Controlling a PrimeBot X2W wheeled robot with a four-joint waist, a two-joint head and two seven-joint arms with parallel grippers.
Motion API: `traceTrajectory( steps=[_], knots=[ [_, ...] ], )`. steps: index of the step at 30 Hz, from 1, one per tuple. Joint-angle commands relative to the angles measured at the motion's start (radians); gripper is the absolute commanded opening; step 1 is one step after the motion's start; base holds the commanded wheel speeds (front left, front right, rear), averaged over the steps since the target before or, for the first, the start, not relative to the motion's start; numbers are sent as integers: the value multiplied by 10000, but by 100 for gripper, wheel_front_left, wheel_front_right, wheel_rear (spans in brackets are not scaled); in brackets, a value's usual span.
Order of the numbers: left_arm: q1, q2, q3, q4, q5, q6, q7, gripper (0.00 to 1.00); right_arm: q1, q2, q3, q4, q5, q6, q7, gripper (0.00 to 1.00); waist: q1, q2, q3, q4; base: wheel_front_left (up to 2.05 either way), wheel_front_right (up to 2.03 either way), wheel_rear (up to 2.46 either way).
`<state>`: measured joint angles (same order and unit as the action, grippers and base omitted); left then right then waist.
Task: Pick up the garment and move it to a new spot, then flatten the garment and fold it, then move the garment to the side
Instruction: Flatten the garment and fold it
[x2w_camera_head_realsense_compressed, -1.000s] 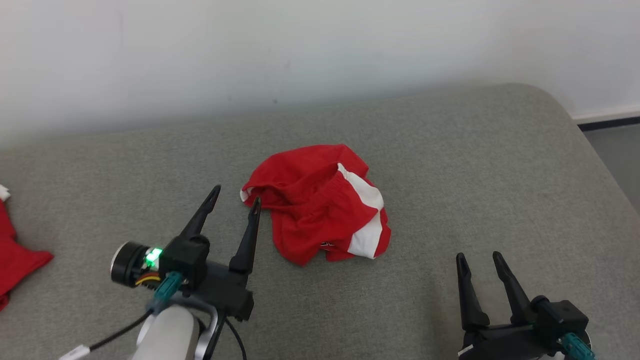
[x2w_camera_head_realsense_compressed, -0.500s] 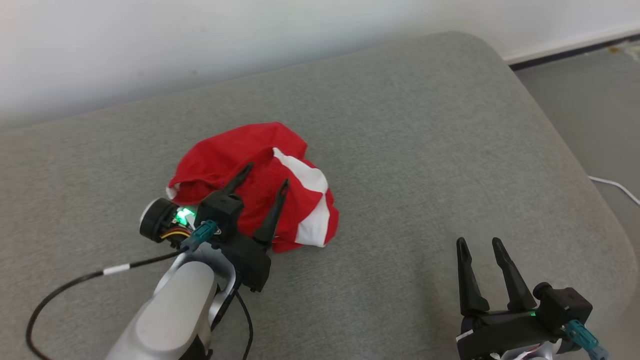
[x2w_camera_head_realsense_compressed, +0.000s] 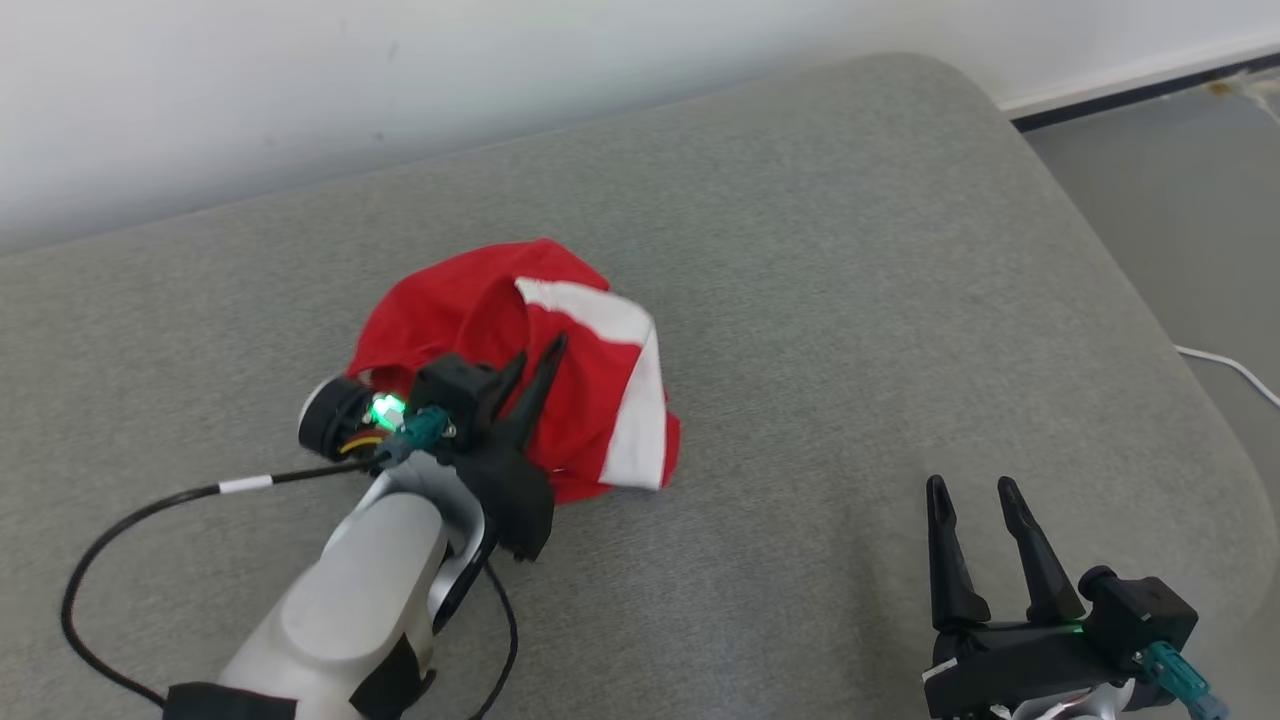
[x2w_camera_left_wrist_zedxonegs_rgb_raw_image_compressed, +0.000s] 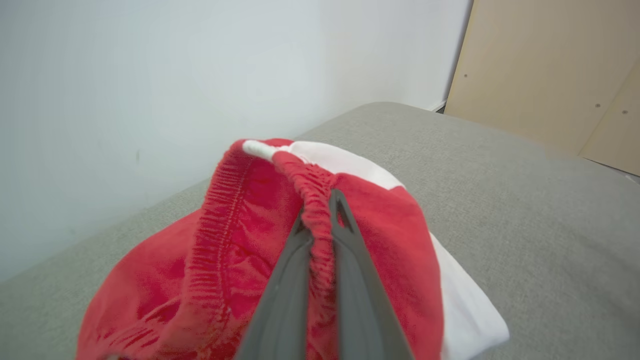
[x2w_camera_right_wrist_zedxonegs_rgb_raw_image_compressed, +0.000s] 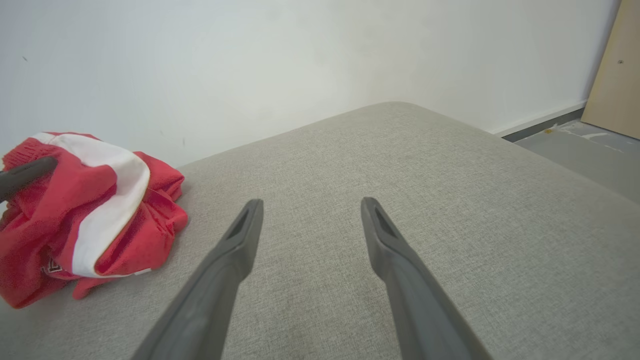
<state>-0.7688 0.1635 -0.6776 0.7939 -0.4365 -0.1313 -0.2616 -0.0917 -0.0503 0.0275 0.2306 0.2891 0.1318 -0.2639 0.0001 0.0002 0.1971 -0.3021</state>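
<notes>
The garment (x2w_camera_head_realsense_compressed: 590, 385) is a crumpled pair of red shorts with white side panels, lying left of centre on the grey cushioned surface (x2w_camera_head_realsense_compressed: 850, 300). My left gripper (x2w_camera_head_realsense_compressed: 535, 355) is shut on the garment, its two fingers pinching the red elastic waistband (x2w_camera_left_wrist_zedxonegs_rgb_raw_image_compressed: 317, 210), which stands up in a ridge between them. The garment (x2w_camera_right_wrist_zedxonegs_rgb_raw_image_compressed: 90, 210) also shows at the left of the right wrist view, bunched and partly raised. My right gripper (x2w_camera_head_realsense_compressed: 972, 488) stands open over bare surface at the lower right, well apart from the garment, with nothing between its fingers (x2w_camera_right_wrist_zedxonegs_rgb_raw_image_compressed: 240, 235).
A pale wall runs behind the surface. The surface's rounded right edge (x2w_camera_head_realsense_compressed: 1150, 330) drops to a grey floor with a white cable (x2w_camera_head_realsense_compressed: 1230, 370). A black cable (x2w_camera_head_realsense_compressed: 130, 520) loops from my left arm. A beige panel (x2w_camera_left_wrist_zedxonegs_rgb_raw_image_compressed: 550, 70) stands beyond the far end.
My left gripper moved from beside the garment onto it and shut on the waistband. The head camera shifted right. My right gripper stayed open.
</notes>
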Motion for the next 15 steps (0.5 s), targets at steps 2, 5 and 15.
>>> traceTrajectory(
  steps=[2, 5, 15],
  knots=[
    [-102, 8, 227, -409, -69, 15, -35, 0, 95, 0, -32, -28, -138, -22, -8, 100, -1, -2, -81, 409, 0, 0, 0],
    [311, 28, 686, -1225, -47, 29, -36, 0, 124, 1, -116, -57, -239, -22, -8, 100, -1, -2, -130, 885, 0, 0, 0],
    [3029, 697, 1796, -3582, 365, 135, -39, 0, 212, -2, -200, -66, -504, -22, -9, 100, -1, -2, -279, 2599, 0, 0, 0]
  ],
)
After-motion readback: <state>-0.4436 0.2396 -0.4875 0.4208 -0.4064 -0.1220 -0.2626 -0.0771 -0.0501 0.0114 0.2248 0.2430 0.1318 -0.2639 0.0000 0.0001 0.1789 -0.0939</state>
